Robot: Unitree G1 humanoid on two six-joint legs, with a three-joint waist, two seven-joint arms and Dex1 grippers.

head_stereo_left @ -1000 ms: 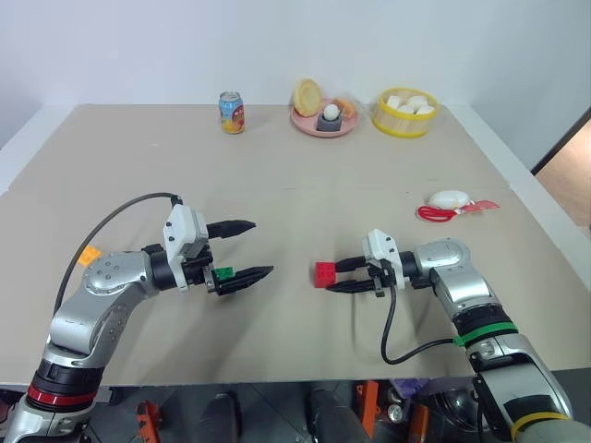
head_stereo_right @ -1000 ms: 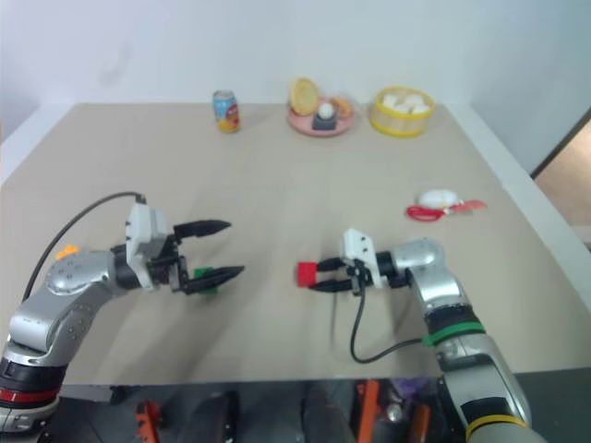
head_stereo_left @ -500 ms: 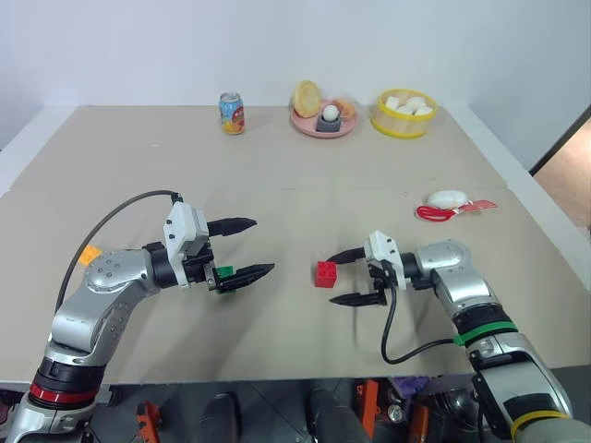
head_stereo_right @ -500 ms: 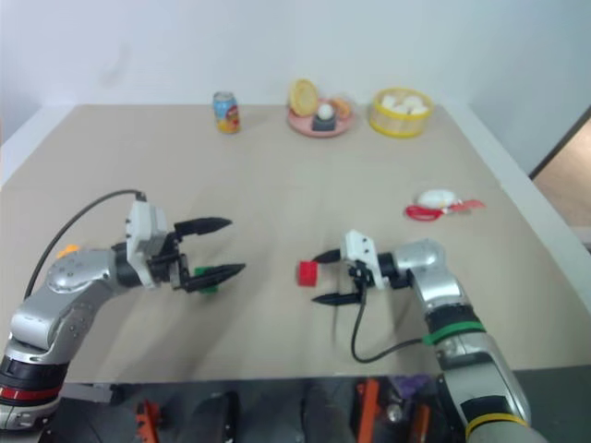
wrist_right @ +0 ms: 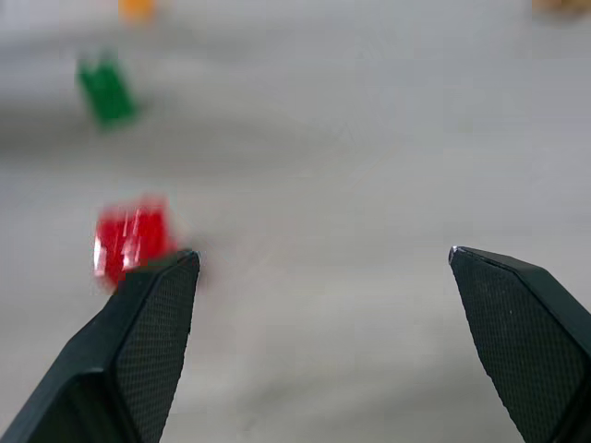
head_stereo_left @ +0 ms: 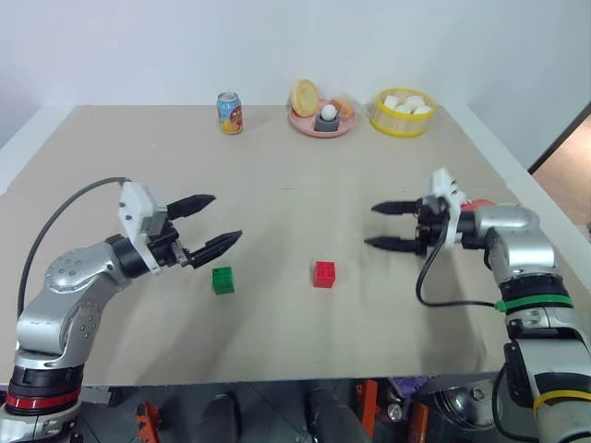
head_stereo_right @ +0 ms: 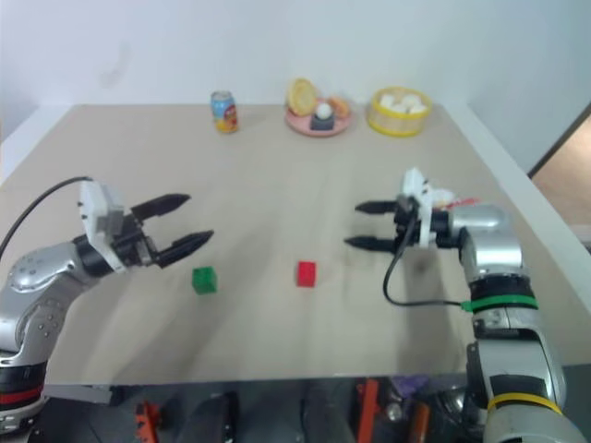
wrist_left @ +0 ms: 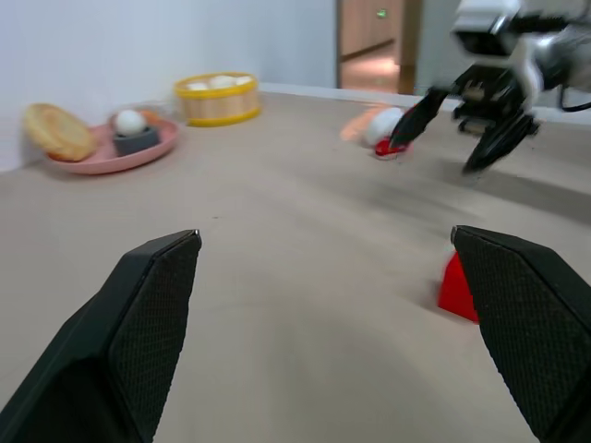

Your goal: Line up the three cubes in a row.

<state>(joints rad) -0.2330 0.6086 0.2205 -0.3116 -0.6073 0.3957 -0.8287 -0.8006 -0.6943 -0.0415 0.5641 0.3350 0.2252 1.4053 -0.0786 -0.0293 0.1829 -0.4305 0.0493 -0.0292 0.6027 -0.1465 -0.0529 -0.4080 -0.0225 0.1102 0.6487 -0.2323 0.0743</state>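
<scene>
Red cube [head_stereo_left: 324, 274] sits alone, green cube [head_stereo_left: 223, 280] to its left; our left gripper [head_stereo_left: 212, 224] and right gripper [head_stereo_left: 382, 226] gape empty above.

You've got one red cube [head_stereo_left: 324, 274], one green cube [head_stereo_left: 223, 280], one orange cube [wrist_right: 137, 7], one soda can [head_stereo_left: 230, 113], one pink plate [head_stereo_left: 309, 127], one yellow basket [head_stereo_left: 404, 124]
</scene>
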